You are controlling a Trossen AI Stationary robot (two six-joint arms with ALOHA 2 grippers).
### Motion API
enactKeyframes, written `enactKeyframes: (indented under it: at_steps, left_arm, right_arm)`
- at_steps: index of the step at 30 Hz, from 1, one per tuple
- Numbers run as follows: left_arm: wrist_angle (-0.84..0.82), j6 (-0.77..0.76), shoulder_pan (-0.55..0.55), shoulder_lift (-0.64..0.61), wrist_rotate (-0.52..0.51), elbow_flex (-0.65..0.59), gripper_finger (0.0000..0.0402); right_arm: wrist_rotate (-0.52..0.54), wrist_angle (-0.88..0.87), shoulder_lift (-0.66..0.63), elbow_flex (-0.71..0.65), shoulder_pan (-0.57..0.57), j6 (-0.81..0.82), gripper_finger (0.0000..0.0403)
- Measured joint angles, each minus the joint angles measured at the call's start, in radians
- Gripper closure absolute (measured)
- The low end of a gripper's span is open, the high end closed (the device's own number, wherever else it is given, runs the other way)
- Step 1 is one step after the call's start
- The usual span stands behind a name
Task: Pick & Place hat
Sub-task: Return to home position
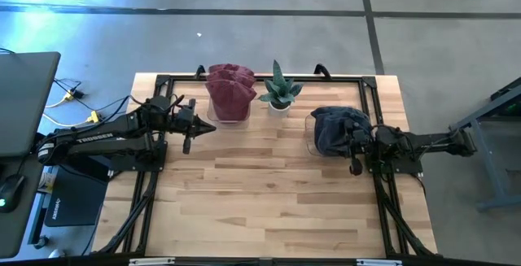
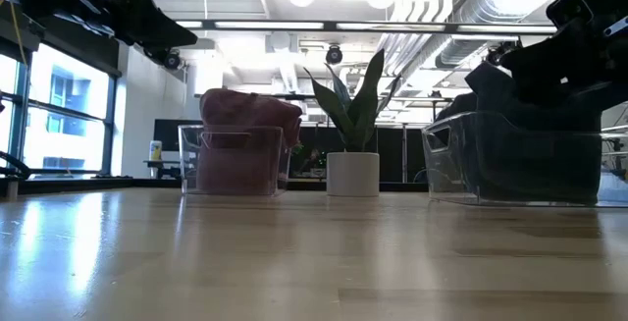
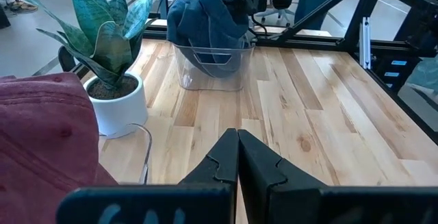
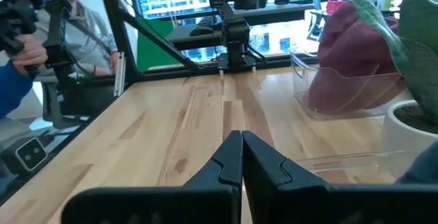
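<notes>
Maroon caps (image 1: pixel 231 85) in a soft heap; blue cap (image 1: pixel 334 128) in folds

Left gripper (image 3: pixel 237 136) high over the wooden table (image 3: pixel 328 114), fingers pressed together, nothing held. Red cap (image 3: pixel 41 142) close on one side. Snake plant in white pot (image 3: pixel 118 106) just beyond it. Farther off, blue cap (image 3: pixel 204 17) heaped in a transparent bin (image 3: pixel 209 70).
</notes>
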Motion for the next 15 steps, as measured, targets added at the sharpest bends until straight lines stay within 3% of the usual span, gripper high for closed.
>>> enactKeyframes:
  at_steps: [15]
  left_arm:
    - [-0.016, -0.024, 0.000, 0.000, -0.001, 0.000, 0.0402]
  right_arm:
    - [-0.007, -0.113, -0.086, 0.041, -0.080, -0.025, 0.0403]
